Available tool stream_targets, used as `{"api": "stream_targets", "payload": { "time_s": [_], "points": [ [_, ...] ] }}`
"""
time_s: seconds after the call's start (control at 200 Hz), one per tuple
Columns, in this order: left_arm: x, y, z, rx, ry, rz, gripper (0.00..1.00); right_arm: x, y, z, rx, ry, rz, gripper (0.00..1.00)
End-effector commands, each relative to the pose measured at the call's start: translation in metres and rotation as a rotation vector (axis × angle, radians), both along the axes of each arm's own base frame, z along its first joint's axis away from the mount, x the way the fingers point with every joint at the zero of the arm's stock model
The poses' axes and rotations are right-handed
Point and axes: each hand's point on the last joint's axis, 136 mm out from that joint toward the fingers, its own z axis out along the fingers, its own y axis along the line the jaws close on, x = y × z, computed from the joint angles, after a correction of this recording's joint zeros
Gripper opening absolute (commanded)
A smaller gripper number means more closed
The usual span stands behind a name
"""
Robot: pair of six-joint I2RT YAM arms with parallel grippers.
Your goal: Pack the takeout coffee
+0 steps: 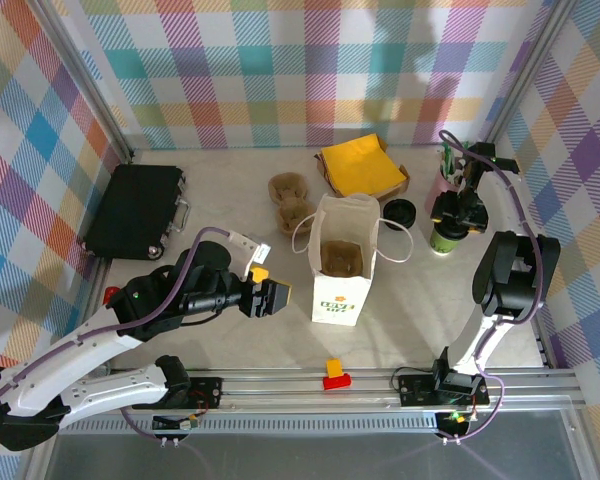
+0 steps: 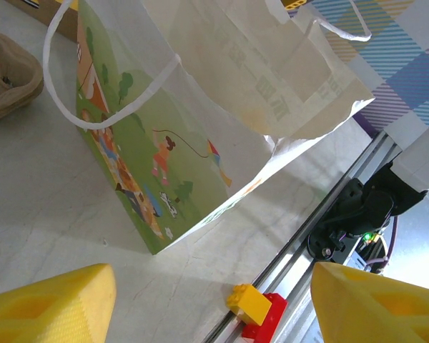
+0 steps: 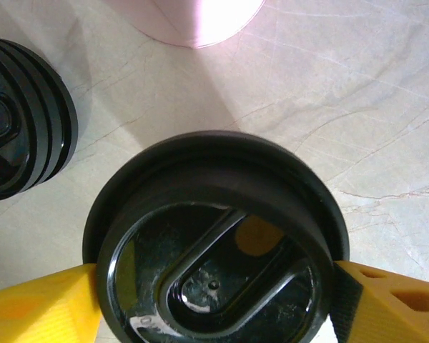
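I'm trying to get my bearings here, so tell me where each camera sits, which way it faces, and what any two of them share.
Top external: above and behind the bases, facing down at the table; both arms show, left hand near the white bag, right hand at the takeout coffee.
Left wrist: faces the bag's printed side; left fingers in the bottom corners.
Right wrist: straight down on the coffee's black lid; right fingers flank it.
Shared: top and left wrist, the bag; top and right wrist, the coffee.
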Motion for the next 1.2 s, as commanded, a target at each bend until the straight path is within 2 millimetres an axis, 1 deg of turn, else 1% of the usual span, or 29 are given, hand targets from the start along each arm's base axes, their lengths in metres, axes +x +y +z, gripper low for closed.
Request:
{"api": "stream_targets", "payload": {
  "time_s": [0.0, 0.195, 0.335, 0.51, 0.755, 1.085, 1.195],
  "points": [
    [0.001, 0.000, 0.012, -0.008, -0.037, -0.006, 0.72, -0.004, 0.001, -0.006, 0.021, 0.045, 0.007, 0.78],
    [0.001, 0.001, 0.011, -0.006, -0.039, -0.006, 0.72, -0.007, 0.002, -0.011, 0.026, 0.076, 0.007, 0.73],
    [0.001, 0.002, 0.012, -0.004, -0.043, -0.003, 0.72, -0.014, 0.005, -0.006, 0.019, 0.090, 0.006, 0.69],
    [0.002, 0.002, 0.011, -0.001, -0.043, 0.001, 0.72, -0.030, 0.020, -0.001, 0.032, 0.097, 0.016, 0.69],
    [0.002, 0.003, 0.012, -0.005, -0.038, 0.005, 0.72, -0.059, 0.045, -0.005, 0.056, 0.126, 0.046, 0.69],
    [0.001, 0.001, 0.015, -0.024, -0.030, 0.006, 0.72, -0.093, 0.067, -0.007, 0.066, 0.128, 0.066, 0.71],
    [0.001, 0.000, 0.015, -0.025, -0.027, 0.006, 0.72, -0.098, 0.072, -0.006, 0.064, 0.120, 0.070, 0.75]
  ]
}}
